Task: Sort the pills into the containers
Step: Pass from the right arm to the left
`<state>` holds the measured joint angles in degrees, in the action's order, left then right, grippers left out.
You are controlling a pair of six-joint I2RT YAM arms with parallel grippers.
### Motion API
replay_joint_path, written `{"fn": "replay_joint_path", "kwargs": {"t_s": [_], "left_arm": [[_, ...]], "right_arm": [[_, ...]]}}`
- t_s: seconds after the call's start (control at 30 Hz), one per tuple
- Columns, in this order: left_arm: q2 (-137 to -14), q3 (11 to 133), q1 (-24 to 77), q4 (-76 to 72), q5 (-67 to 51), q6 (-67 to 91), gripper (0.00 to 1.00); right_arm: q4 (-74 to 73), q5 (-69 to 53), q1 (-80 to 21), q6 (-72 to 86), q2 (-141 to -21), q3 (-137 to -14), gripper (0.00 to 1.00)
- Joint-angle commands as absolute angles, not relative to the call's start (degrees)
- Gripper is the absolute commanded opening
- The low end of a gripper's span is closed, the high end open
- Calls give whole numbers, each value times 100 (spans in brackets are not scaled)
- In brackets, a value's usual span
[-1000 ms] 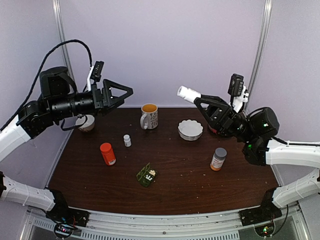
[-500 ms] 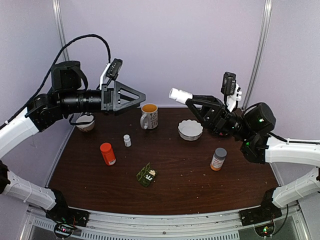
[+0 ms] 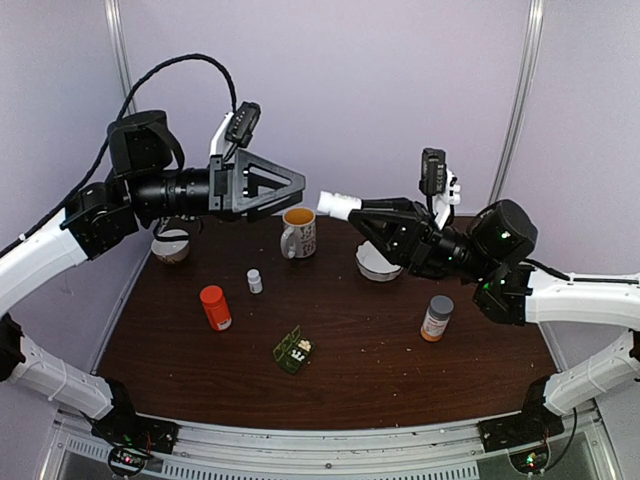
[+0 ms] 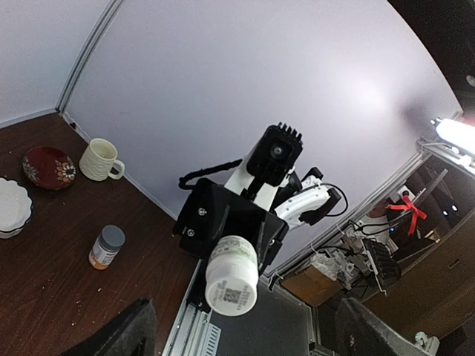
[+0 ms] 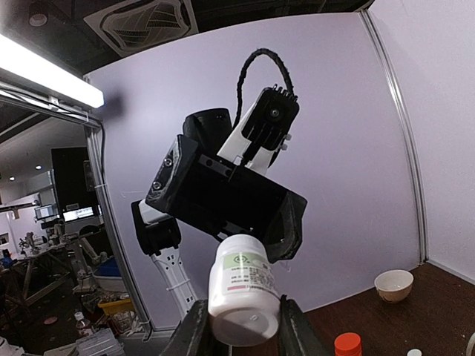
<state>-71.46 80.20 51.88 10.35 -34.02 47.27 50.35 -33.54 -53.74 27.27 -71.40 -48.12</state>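
Note:
My right gripper (image 3: 365, 212) is shut on a white bottle (image 3: 336, 204), held high above the table with its free end pointing left. The right wrist view shows the bottle (image 5: 243, 285) clamped between my right gripper's (image 5: 243, 328) fingers (image 5: 194, 332). My left gripper (image 3: 303, 186) is open and faces that free end, its tips just short of it. In the left wrist view the bottle (image 4: 231, 274) hangs centred ahead of my left gripper (image 4: 241, 320). The dark green pill box (image 3: 293, 350) lies open on the table, with white pills (image 3: 303, 346) in one end.
On the brown table (image 3: 350, 380) stand an orange bottle (image 3: 215, 307), a tiny white bottle (image 3: 254, 281), a mug (image 3: 299, 232), a white bowl (image 3: 378, 262) partly behind the right gripper, a grey-capped bottle (image 3: 436, 318) and a small bowl (image 3: 171, 246) at the far left.
The left arm has swung right and upward; the right arm has carried the white bottle left. The two grippers, far apart a second ago, now almost meet above the mug.

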Motion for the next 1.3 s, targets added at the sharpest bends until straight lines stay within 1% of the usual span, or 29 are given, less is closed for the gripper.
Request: {"fn": "replay_joint_path", "kwargs": {"t_s": [0.0, 0.13, 0.2, 0.27, 0.33, 0.47, 0.57, 0.6, 0.73, 0.97, 1.07, 1.1, 1.17, 1.2, 1.27], "left_arm": [[-7241, 8225, 5238, 1000, -3430, 4732, 86], [-7265, 8271, 5250, 1198, -3399, 4676, 84], [-7272, 8276, 5262, 1195, -3410, 4654, 76], [-7260, 8268, 5264, 1207, -3412, 4631, 72], [-7260, 8271, 5259, 1236, -3410, 4619, 70], [-7264, 8253, 5265, 1277, -3427, 4623, 70], [-7291, 8262, 5269, 1321, -3451, 4608, 75], [-7294, 8262, 5267, 1326, -3460, 4599, 75], [-7307, 8269, 5278, 1336, -3480, 4575, 72], [-7328, 8308, 5285, 1453, -3491, 4517, 71], [-7325, 8305, 5290, 1453, -3502, 4502, 66], [-7326, 8306, 5290, 1456, -3525, 4491, 63], [-7323, 8314, 5296, 1457, -3559, 4466, 53], [-7322, 8314, 5293, 1462, -3559, 4458, 51], [-7324, 8314, 5300, 1490, -3538, 4445, 50]], "right_arm": [[4768, -3285, -5468, 2497, -7237, -5164, 14], [4667, -3237, -5502, 2420, -7291, -5265, 14], [4619, -3228, -5511, 2401, -7336, -5302, 14], [4608, -3228, -5519, 2395, -7364, -5322, 14], [4586, -3193, -5520, 2392, -7384, -5334, 14], [4453, -3153, -5527, 2347, -7408, -5376, 14], [4447, -3154, -5533, 2348, -7413, -5388, 14], [4447, -3151, -5537, 2339, -7414, -5388, 14], [4405, -3103, -5537, 2329, -7409, -5383, 14], [4377, -3116, -5546, 2312, -7445, -5412, 13], [4352, -3112, -5546, 2312, -7470, -5437, 13], [4344, -3116, -5546, 2312, -7475, -5448, 13], [4302, -3112, -5546, 2297, -7478, -5466, 13], [4287, -3111, -5546, 2294, -7479, -5467, 13], [4270, -3112, -5546, 2287, -7479, -5466, 13]]}}
